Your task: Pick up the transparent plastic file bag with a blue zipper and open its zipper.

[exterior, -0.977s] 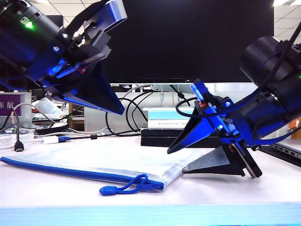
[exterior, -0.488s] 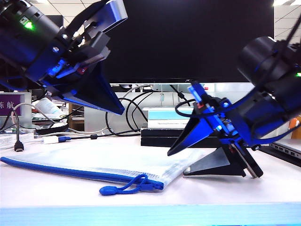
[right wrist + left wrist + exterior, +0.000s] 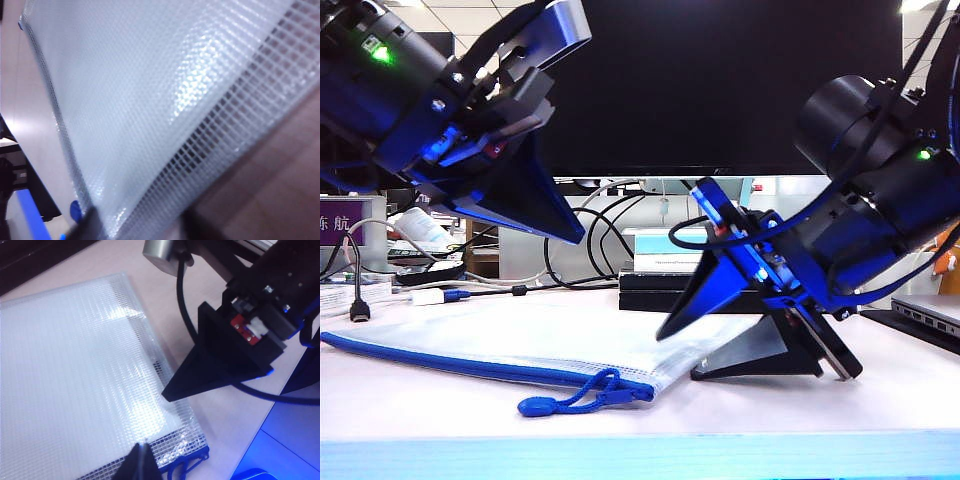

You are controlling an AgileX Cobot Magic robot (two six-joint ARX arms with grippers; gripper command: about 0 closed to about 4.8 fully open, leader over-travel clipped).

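Transparent plastic file bag (image 3: pixel 520 335): we see it flat on the table (image 3: pixel 880 390), its end edge between our right fingers
Zipper (image 3: pixel 470 366): blue, along the bag's near edge, cord pull trailing
Right gripper (image 3: pixel 680 350): jaws parted around the bag's end; whether they pinch it, we cannot tell
Left gripper (image 3: pixel 575 235): closed, empty, raised above the bag

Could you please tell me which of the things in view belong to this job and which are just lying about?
Job:
- transparent plastic file bag
- zipper
- right gripper, fingers straddling the bag's edge
- left gripper, shut, hanging above the bag

Lying about:
- monitor
- black cables
- laptop
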